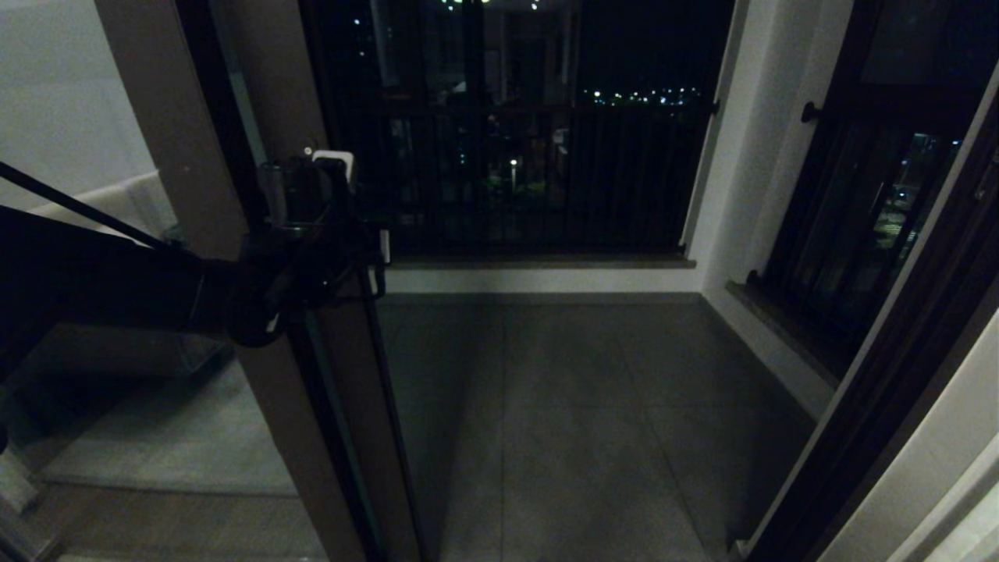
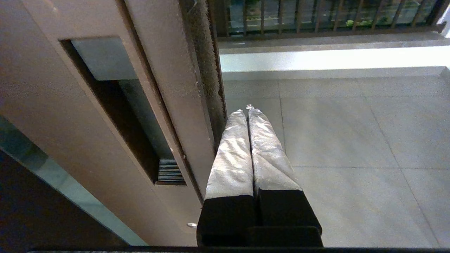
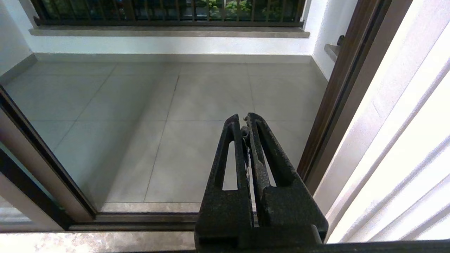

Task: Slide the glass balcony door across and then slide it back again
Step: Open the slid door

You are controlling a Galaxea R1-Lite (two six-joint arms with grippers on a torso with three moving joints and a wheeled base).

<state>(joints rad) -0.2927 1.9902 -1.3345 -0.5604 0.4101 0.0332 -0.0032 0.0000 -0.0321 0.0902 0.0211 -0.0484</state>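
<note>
Fingers of my left gripper pressed together, nothing between them, lying just beside the edge of the glass balcony door, past its recessed handle slot. Door sits at the left of the opening; tiled balcony floor open beyond. My right gripper points forward well above the sill, fingers together, empty.
</note>
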